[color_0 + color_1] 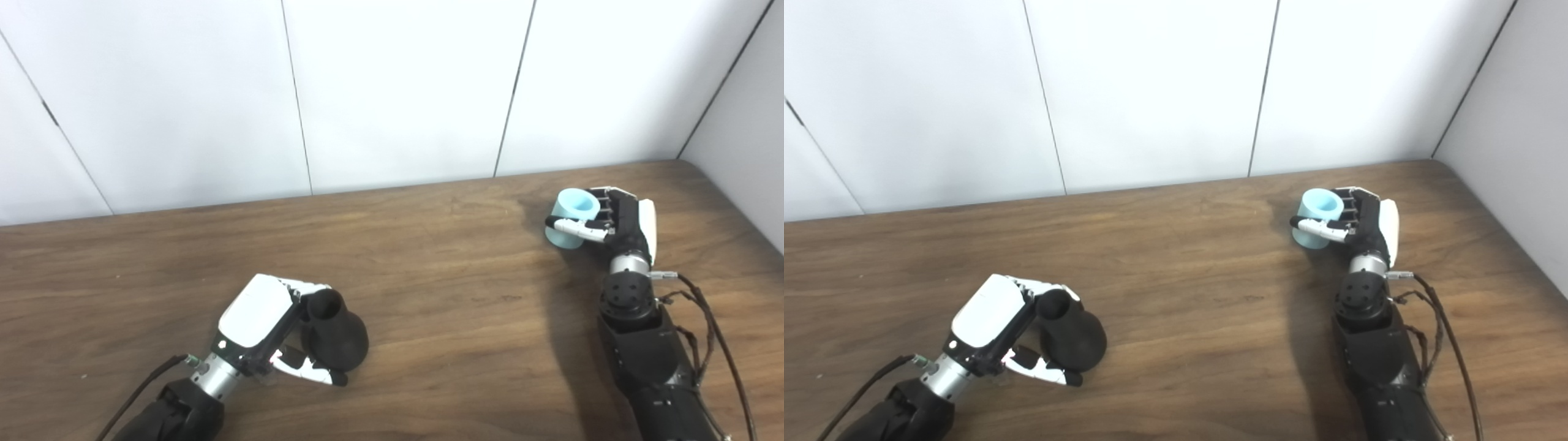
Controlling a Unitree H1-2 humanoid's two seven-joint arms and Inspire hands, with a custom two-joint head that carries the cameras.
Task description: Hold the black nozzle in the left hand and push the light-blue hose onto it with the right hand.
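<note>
White panelled wall behind, brown wooden bench [429, 294] below. Left eye view: one black nozzle [334, 334], upright at the near left, gripped by the left hand [269, 324], fingers [309, 286] curled round its neck. Right eye view: one light-blue hose [1318, 217], a short open-topped piece at the far right, clasped by the right hand [1363, 220]. Well apart, those two. No readable writing anywhere.
</note>
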